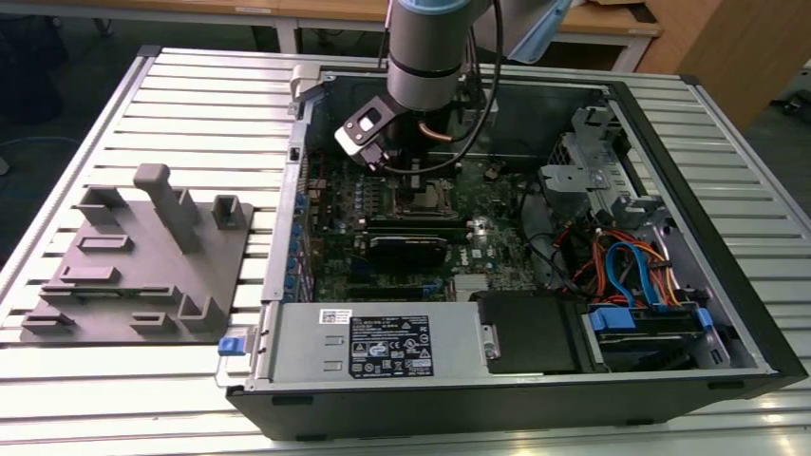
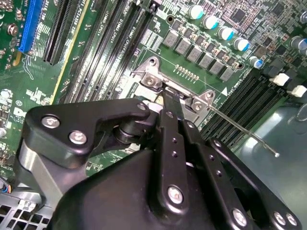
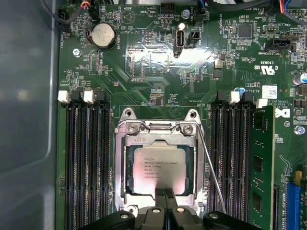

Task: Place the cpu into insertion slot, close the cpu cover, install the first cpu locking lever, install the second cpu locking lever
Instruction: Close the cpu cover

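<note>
- The arm (image 1: 431, 57) reached down into the open computer case (image 1: 659, 123), which lay on its side on a slatted metal table (image 1: 203, 95).
- In the exterior view the gripper (image 3: 166, 194) stood over the left edge of the socket area on the green motherboard (image 3: 158, 72).
- In both wrist views its two fingers (image 2: 171, 103) were pressed together, with nothing seen between them.
- The cpu (image 3: 159, 170) lay flat in the insertion slot (image 3: 191, 167), silver-grey top facing up and sitting square to the socket.
- The cpu cover (image 3: 123, 167) was down over the chip, its metal frame running round all four sides and the chip showing through the cut-out.
- In the second wrist view the fingertips met the cover's edge close to two screws. Whether they actually pressed on it could not be settled from this angle.
- One thin wire locking lever (image 3: 211, 172) stood free of the socket, slanting away from a corner of the cover. It ran alongside the neighbouring bank of black memory slots (image 3: 230, 163).
- A second bank of memory slots (image 3: 86, 163) flanked the socket on the opposite side.
- One green memory stick (image 3: 261, 163) sat in a slot beyond the lever.
- A coin cell (image 3: 101, 36) sat on the board, well apart from the socket.
- On the exterior view's left, a grey moulded fixture (image 1: 127, 266) lay on the table beside the case.
</note>
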Tool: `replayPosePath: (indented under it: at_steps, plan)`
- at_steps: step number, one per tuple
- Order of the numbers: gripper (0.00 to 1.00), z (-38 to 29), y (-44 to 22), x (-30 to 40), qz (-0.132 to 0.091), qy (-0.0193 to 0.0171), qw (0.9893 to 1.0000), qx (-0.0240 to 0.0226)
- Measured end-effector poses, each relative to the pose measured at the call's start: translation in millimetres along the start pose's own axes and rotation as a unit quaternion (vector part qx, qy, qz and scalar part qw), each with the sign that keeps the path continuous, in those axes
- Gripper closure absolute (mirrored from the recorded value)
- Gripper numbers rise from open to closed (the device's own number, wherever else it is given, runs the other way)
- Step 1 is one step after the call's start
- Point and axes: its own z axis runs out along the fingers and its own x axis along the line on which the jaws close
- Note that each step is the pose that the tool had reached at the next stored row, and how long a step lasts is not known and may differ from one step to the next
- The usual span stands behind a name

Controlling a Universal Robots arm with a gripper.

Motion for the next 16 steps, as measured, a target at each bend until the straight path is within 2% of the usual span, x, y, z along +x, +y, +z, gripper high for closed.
replayPosePath:
  at_steps: [2,8,13,16]
  plan:
    - [0.9,-0.9,0.1,0.2,0.0,0.0005,1.0,-0.0004]
    - [0.9,-10.8,-0.1,0.2,0.0,0.0,1.0,0.0]
    - [0.9,-11.8,0.5,0.2,0.0,0.0,1.0,0.0001]
    - [0.9,-11.8,6.4,0.2,0.0,0.0,1.0,0.0005]
